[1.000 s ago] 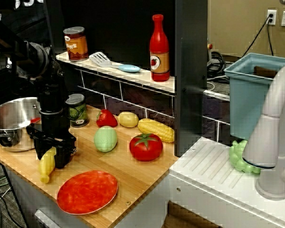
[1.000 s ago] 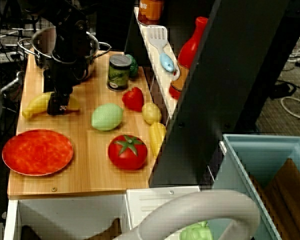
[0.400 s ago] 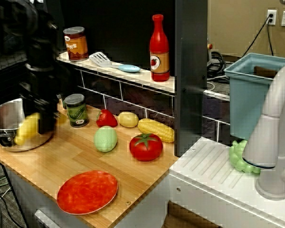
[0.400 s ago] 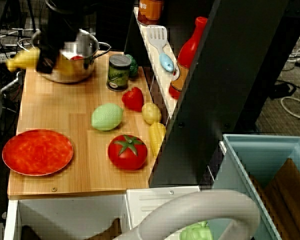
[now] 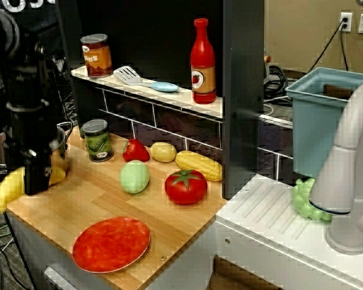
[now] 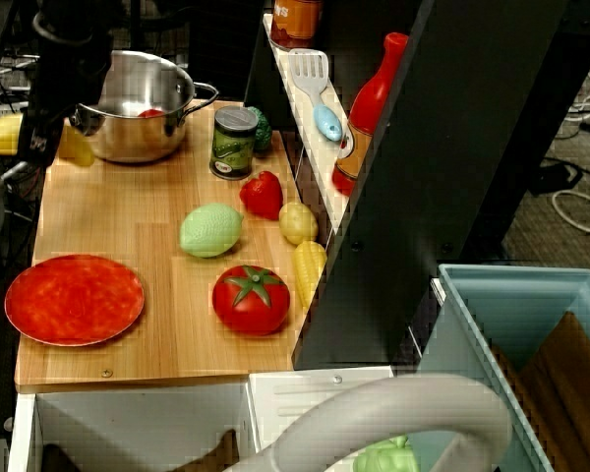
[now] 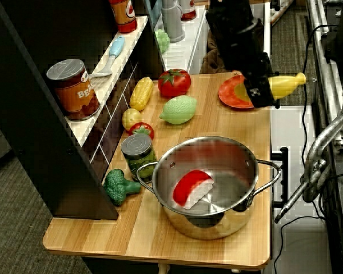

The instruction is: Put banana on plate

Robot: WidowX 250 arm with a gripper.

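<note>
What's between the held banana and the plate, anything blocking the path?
Nothing visible. The gripper holds the banana raised at the counter's outer edge, beside the pot. Between it and the plate the views show only bare wooden counter. The green lemon-like toy and tomato sit off to the side.

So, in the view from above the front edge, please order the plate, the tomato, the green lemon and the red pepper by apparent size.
1. plate
2. tomato
3. green lemon
4. red pepper

The pepper lies farther from the camera, so its true size may be closer to the lemon's.
</note>
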